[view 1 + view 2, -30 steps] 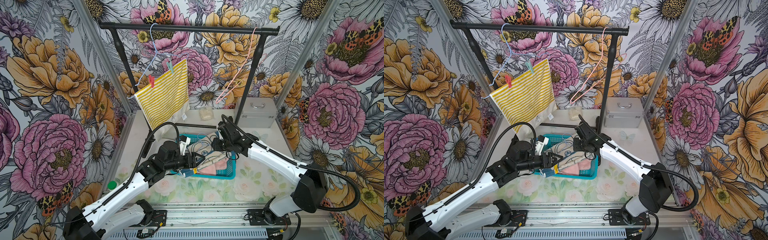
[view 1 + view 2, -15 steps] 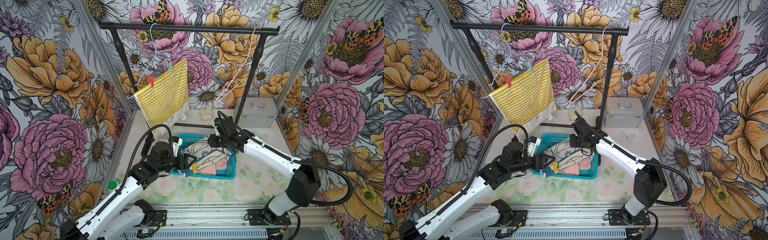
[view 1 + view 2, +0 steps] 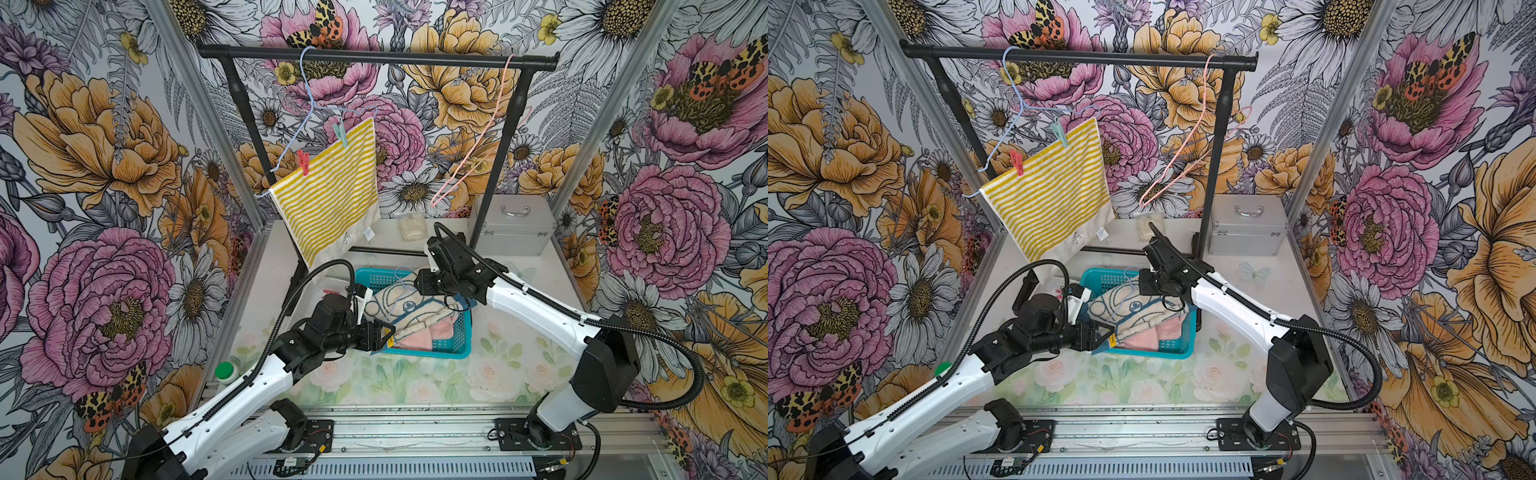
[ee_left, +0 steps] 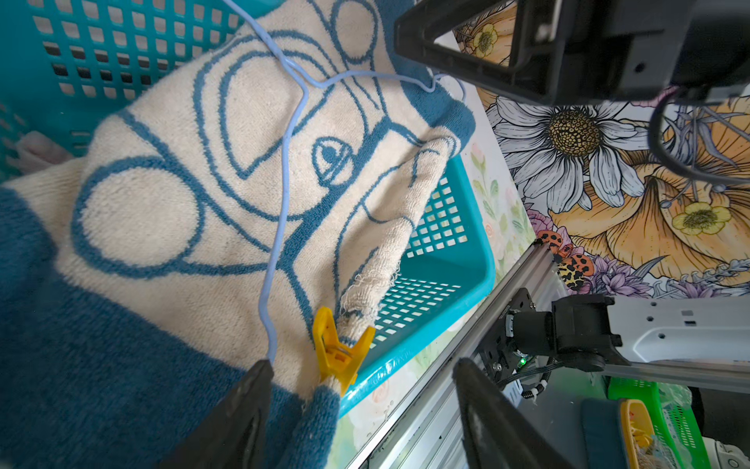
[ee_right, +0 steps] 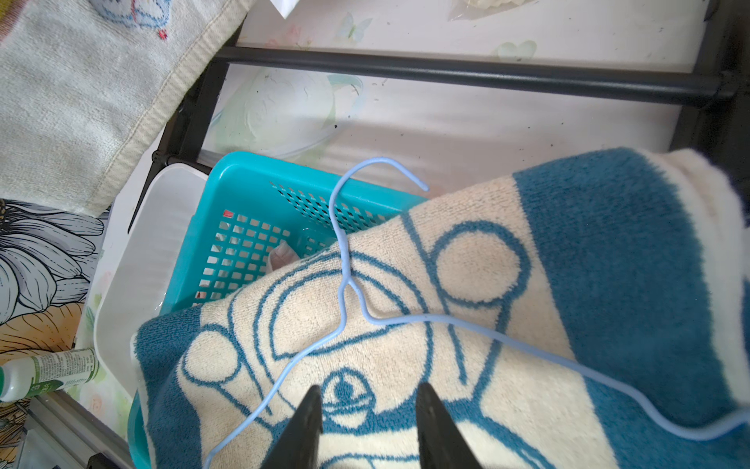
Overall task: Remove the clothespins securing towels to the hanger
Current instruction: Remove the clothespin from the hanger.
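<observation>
I am working over a pale tabletop (image 3: 415,386) printed with faint roses, and floral wallpaper (image 3: 104,291) in purple and orange is closing it in on 3 sides. 1 black garment rack (image 3: 374,59) is standing at the back with 1 silver case (image 3: 511,226) beside its right post. 1 teal basket (image 3: 440,355) is sitting mid-table with 1 white tray (image 5: 154,243) just beside it, and 1 green-capped bottle (image 3: 225,371) is sitting near the left edge. I am counting 3 wire hangers: a blue hanger (image 3: 312,99) and a pink hanger (image 3: 435,203) are hanging from the rack, and a loose blue hanger (image 4: 284,162) is lying on the basket's top towel. I am counting 3 towels. The striped yellow towel (image 3: 328,195) is hanging from the blue hanger, pinned by a red clothespin (image 3: 303,163) and a mint green clothespin (image 3: 340,133). The cream-and-blue towel (image 3: 411,307) is draping over the basket, covering the pale pink towel (image 3: 424,338). A yellow clothespin (image 4: 339,353) is biting the cream-and-blue towel's corner at the basket rim, making 3 clothespins that I am seeing clearly. The left gripper (image 4: 361,365) is holding its jaws spread wide, 1 on each side of the yellow clothespin, touching neither. The right gripper (image 5: 369,390) is hovering over the cream-and-blue towel with its jaws partly spread, pinching nothing.
</observation>
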{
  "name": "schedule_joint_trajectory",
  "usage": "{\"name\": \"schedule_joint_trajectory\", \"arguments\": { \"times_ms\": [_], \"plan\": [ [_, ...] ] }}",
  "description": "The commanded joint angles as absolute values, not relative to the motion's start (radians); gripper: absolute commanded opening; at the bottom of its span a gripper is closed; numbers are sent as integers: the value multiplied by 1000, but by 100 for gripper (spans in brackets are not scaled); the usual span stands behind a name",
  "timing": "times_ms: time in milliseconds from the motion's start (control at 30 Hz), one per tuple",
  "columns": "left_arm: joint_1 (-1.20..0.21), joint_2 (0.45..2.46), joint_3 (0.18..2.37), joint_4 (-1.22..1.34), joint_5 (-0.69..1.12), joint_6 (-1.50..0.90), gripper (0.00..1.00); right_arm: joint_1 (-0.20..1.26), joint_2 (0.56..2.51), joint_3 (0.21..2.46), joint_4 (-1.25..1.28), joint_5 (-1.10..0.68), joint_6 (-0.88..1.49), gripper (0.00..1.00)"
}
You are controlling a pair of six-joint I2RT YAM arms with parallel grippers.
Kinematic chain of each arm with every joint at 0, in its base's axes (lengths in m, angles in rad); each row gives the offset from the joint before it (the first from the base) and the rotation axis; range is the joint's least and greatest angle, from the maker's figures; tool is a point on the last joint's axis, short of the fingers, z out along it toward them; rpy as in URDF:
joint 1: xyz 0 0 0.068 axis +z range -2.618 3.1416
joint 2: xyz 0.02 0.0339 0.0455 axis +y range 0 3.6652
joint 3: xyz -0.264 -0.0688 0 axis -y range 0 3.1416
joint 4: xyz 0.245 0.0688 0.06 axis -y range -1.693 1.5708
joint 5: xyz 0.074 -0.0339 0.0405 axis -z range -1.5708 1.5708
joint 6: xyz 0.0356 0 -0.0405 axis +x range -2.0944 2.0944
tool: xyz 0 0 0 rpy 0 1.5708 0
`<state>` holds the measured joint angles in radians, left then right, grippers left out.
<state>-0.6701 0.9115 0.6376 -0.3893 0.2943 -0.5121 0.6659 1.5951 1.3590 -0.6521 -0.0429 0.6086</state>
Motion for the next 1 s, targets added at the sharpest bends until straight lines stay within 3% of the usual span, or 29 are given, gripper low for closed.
{"name": "schedule_joint_trajectory", "arguments": {
  "times_ms": [0, 467, 967],
  "plan": [
    [-673, 920, 613, -273, 322, -479, 73, 661, 1571, 1374, -637, -45, 598, 39],
    [-646, 1053, 609, -119, 467, -434, 67, 661, 1550, 1353, -637, -41, 606, 39],
    [-650, 1092, 611, -161, 415, -439, 47, 661, 1549, 1346, -637, -33, 610, 39]
  ]
}}
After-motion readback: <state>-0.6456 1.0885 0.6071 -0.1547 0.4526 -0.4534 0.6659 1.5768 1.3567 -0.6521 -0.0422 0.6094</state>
